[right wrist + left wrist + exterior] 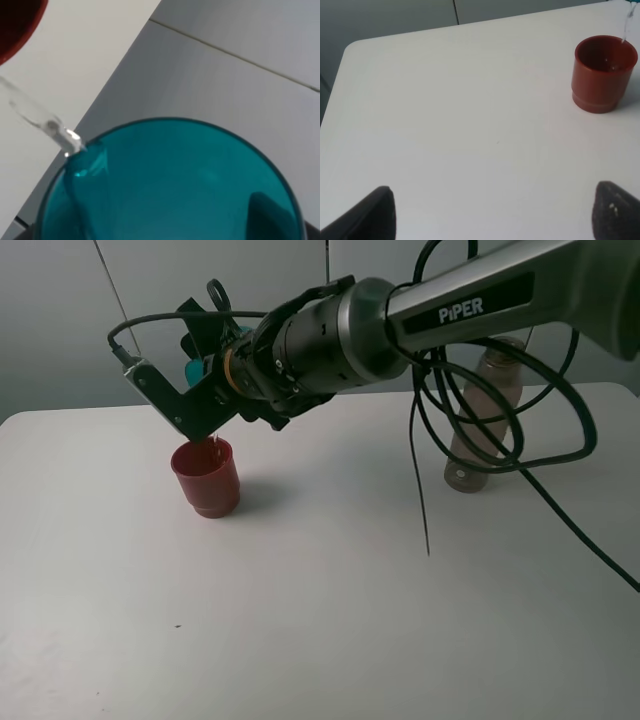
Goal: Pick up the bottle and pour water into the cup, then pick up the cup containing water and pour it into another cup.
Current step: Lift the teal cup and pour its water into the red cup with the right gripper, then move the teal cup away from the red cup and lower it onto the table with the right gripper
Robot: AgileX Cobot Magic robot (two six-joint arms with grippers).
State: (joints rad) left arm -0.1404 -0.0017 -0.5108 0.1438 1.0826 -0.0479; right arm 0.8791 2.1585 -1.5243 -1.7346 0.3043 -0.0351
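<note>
My right gripper (205,372) reaches across to the left and is shut on the teal cup (193,368), held tilted over the red cup (205,477). A thin stream of water (213,443) falls from the teal cup's rim into the red cup. The right wrist view shows the teal cup (170,185) close up, water (42,120) leaving its lip and the red cup's edge (15,20). The grey-brown bottle (487,410) stands upright at the right, partly behind cables. My left gripper (497,212) is open and empty, hovering over the table well short of the red cup (604,75).
Everything stands on a white table (320,620) with a grey wall behind it. Black cables (520,440) hang in loops from the right arm in front of the bottle. The table's rounded far corner (350,47) shows in the left wrist view.
</note>
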